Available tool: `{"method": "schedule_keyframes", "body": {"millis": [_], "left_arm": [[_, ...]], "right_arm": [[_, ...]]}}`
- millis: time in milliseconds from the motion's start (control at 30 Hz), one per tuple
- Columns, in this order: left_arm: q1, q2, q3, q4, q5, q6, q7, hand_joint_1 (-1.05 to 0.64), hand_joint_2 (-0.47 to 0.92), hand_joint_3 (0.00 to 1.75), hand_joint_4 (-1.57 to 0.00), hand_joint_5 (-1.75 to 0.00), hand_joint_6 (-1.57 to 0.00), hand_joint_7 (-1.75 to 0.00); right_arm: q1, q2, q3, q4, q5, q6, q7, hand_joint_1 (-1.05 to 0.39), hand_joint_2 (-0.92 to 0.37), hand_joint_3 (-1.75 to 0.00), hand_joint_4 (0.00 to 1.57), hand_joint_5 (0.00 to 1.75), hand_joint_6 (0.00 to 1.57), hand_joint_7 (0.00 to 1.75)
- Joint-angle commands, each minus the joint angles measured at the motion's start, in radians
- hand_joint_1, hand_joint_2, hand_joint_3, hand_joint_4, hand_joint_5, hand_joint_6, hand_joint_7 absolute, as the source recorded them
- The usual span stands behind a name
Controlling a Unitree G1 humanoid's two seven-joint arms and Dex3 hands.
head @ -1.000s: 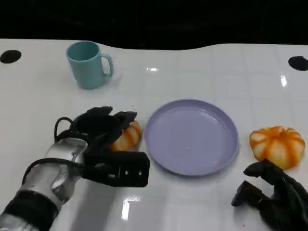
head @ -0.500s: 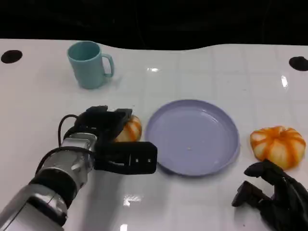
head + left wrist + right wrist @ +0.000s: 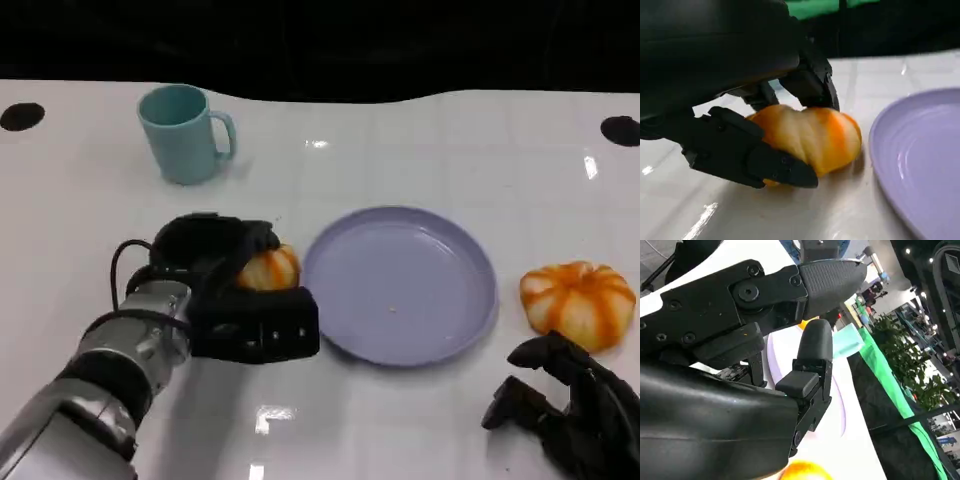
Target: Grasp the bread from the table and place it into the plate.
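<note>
White table [image 3: 420,150] | left robot hand [image 3: 235,300] grips bread [image 3: 266,268] | beside plate [image 3: 400,285]

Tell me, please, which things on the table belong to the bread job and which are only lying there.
Part of the job:
- bread, held in the left hand beside the plate
- purple plate, nothing on it

Only lying there:
- teal mug, at the far left
- another bread, right of the plate, near the right hand, which holds nothing
</note>
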Motion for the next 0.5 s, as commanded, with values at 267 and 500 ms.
{"method": "schedule_keyframes", "body": {"millis": [267,500], "left_arm": [[-0.035,0.017,0.069,-0.010,-0.068,-0.012,0.114,-0.20,0.68,0.91,-0.87,-1.75,-0.60,-1.75],[-0.081,-0.014,0.145,-0.039,-0.150,0.014,0.097,-0.21,0.69,0.91,-0.86,-1.75,-0.60,-1.75]], "right_arm": [[-0.011,-0.017,-0.009,0.018,0.002,-0.009,0.011,-0.52,-0.92,-0.22,0.69,1.46,0.60,1.18],[-0.005,-0.017,-0.006,0.013,-0.007,-0.016,0.004,-0.52,-0.92,-0.22,0.68,1.48,0.59,1.20]]}}
